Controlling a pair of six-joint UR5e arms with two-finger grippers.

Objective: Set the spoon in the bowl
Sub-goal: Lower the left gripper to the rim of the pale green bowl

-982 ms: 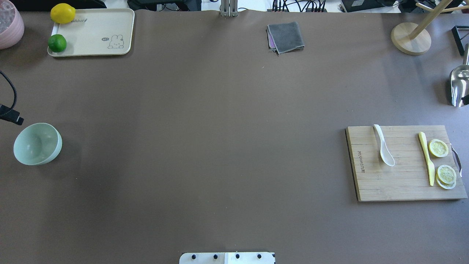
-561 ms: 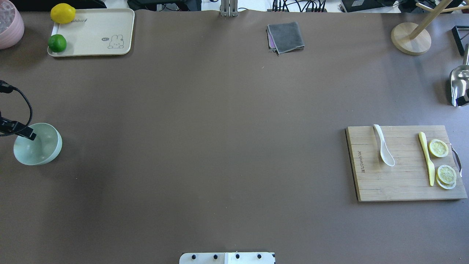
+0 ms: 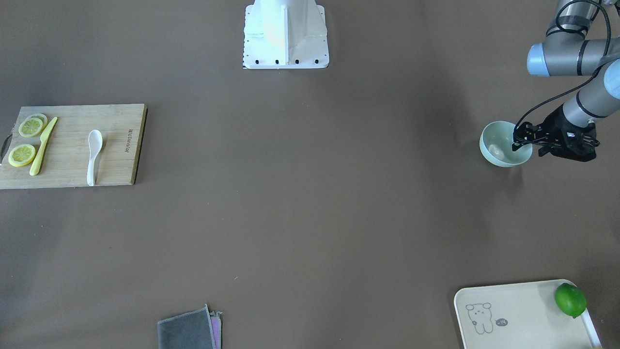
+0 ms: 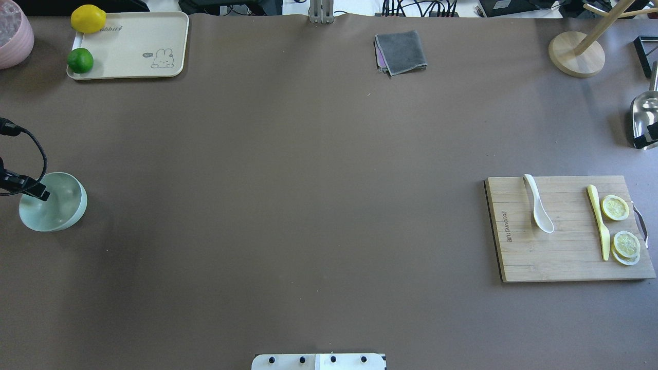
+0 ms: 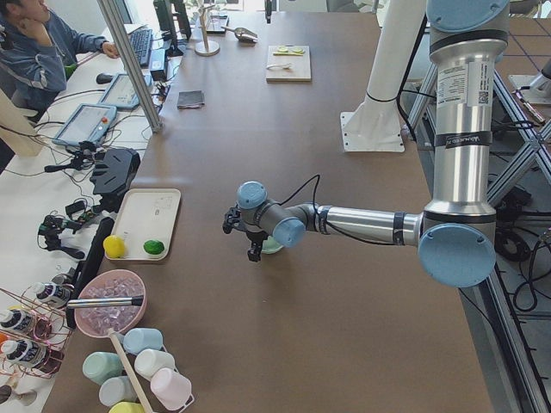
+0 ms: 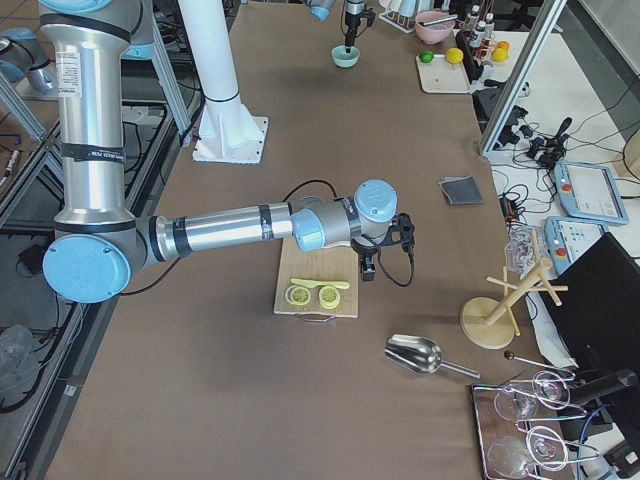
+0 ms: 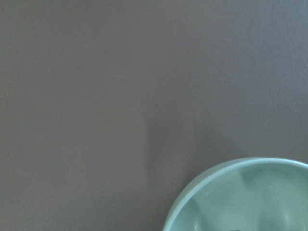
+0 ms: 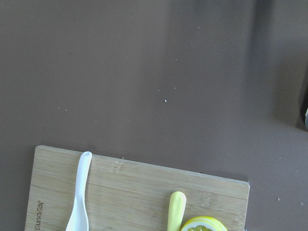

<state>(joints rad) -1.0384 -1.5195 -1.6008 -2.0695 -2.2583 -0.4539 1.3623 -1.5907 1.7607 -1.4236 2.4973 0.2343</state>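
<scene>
The white spoon (image 4: 538,205) lies on a bamboo cutting board (image 4: 560,257) at the right, its scoop toward me; it also shows in the front view (image 3: 93,155) and the right wrist view (image 8: 79,192). The mint-green bowl (image 4: 64,210) stands at the far left, empty. My left gripper (image 3: 528,147) is at the bowl's (image 3: 496,145) outer rim, open, with one finger inside and one outside. My right gripper (image 6: 372,262) hovers past the board's far edge; it is open.
A yellow knife (image 4: 599,221) and lemon slices (image 4: 615,207) share the board. A tray (image 4: 133,46) with a lemon and a lime, a grey cloth (image 4: 401,51), a wooden stand (image 4: 576,54) and a metal scoop (image 4: 642,113) lie along the far edge.
My left gripper has come in from the left edge and down onto the bowl's rim. The bowl and the spoon have not moved.
</scene>
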